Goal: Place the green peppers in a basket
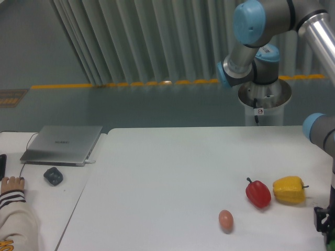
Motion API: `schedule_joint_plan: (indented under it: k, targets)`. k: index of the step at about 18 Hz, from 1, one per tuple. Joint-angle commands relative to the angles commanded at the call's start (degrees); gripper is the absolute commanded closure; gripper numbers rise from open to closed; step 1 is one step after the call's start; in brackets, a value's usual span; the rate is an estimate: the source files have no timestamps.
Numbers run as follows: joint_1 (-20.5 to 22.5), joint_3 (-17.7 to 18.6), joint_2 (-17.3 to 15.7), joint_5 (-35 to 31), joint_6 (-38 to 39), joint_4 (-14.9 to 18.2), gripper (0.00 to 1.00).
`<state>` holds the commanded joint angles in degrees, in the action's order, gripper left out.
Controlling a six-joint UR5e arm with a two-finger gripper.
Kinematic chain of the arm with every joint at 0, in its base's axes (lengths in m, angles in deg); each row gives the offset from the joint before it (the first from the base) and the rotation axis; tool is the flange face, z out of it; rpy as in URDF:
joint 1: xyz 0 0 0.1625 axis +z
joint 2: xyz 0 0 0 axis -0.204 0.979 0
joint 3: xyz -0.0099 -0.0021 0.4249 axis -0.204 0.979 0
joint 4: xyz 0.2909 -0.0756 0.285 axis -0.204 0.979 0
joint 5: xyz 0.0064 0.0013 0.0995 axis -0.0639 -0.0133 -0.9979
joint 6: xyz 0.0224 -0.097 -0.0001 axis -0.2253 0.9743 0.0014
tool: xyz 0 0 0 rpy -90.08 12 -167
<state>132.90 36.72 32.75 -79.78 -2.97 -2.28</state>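
**UR5e arm at the white desk, fixed camera view**

We see the white desk (172, 172) carrying a red pepper (258, 193), a yellow pepper (289, 190) just to its right, and an egg (225, 220) nearer the front edge. The end effector (323, 222) appears only as a dark part at the lower right frame edge, beside the yellow pepper; we cannot tell whether it is open or closed. We cannot make out any green pepper or basket. On the adjoining desk lie a closed laptop (63, 144), a dark mouse (53, 175), and a person's hand (11, 184).
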Motion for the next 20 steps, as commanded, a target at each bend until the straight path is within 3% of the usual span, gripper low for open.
schedule_joint_plan:
  k: [6,9,12,16,20]
  targets:
    - [0.44,6.86,-9.32,-0.09,-6.41,0.70,0.45]
    - [1.58,8.36,-11.08,-0.35,-9.75,0.97,0.45]
    - [4.56,9.85,-13.89,-0.61,-18.18,2.19,0.45]
    - [7.73,10.03,-15.83,-0.70,-27.50,5.88,0.45]
    - [9.22,10.03,-16.71,-0.88,-30.59,7.29,0.45]
